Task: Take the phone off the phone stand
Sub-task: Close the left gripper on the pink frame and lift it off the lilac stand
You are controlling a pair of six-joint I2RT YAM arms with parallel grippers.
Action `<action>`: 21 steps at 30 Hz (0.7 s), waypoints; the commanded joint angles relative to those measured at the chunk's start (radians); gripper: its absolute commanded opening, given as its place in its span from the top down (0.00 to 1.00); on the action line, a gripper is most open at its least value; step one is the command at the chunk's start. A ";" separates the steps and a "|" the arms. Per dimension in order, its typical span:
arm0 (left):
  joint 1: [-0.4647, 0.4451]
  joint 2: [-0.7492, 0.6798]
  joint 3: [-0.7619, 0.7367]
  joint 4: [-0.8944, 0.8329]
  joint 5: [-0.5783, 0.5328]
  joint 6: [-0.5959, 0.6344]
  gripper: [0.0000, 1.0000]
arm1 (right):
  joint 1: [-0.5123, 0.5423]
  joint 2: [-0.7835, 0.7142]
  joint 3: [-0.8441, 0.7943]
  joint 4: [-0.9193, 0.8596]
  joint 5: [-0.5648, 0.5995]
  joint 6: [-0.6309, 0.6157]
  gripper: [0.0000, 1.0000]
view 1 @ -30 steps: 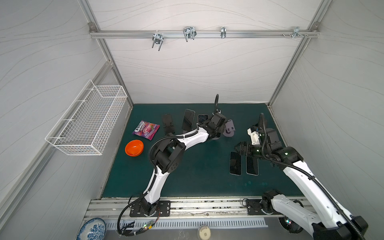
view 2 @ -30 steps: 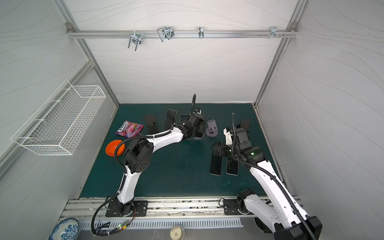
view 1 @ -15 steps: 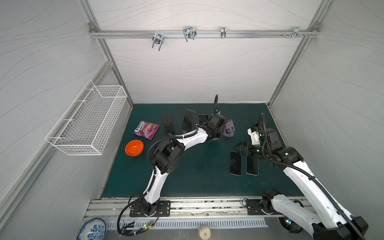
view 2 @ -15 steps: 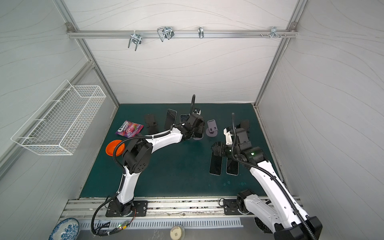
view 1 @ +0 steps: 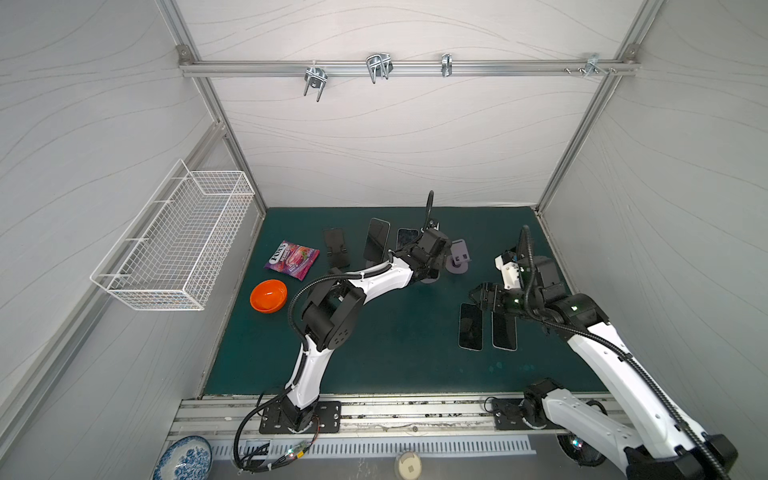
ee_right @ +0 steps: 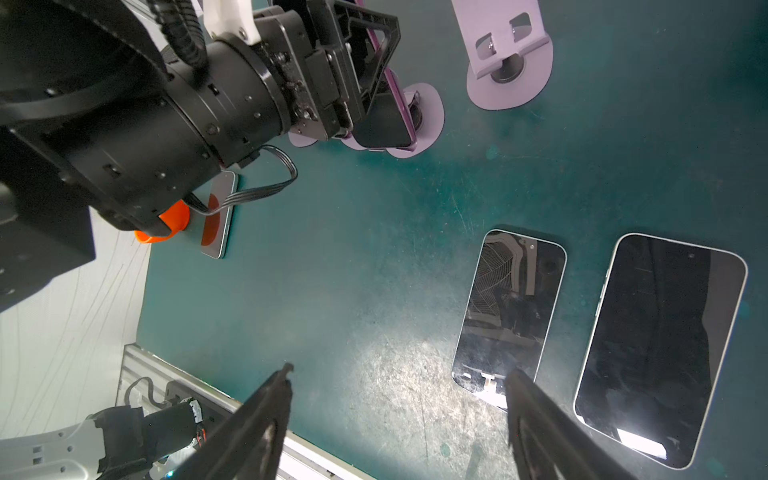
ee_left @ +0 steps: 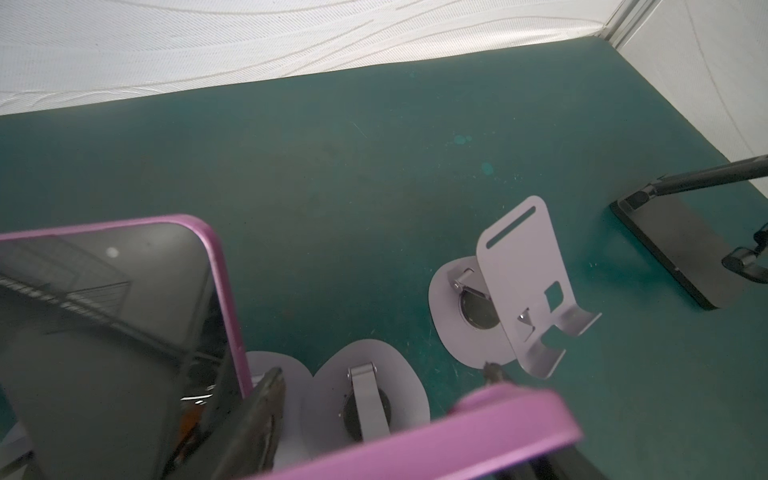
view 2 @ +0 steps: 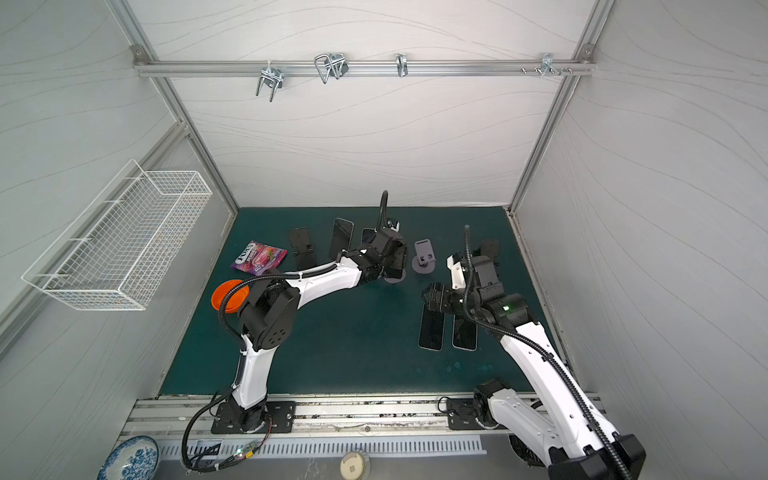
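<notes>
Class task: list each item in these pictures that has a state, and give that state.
Purple-edged phone: tilted, gripped by left gripper.
Right gripper: open, empty.
Lilac metal phone stand: standing, empty.
Two dark-screened phones: lying flat, screens dark.
Orange plastic bowl: upright, empty.
White wire basket: hanging, empty.

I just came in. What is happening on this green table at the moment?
The left gripper is shut on a purple-edged phone, just at a lavender stand; whether the phone is already free of it, I cannot tell. The right gripper is open and hovers over two phones lying flat on the green mat. An empty stand is nearby.
</notes>
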 commanded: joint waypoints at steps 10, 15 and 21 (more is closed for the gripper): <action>0.000 -0.069 0.005 0.086 0.021 -0.013 0.33 | -0.001 -0.011 0.028 -0.033 -0.017 0.017 0.19; 0.000 -0.079 -0.008 0.096 0.025 -0.017 0.33 | 0.000 -0.014 0.032 -0.043 -0.021 0.019 0.19; 0.000 -0.096 -0.014 0.105 0.030 -0.018 0.34 | -0.003 -0.018 0.030 -0.046 -0.023 0.028 0.20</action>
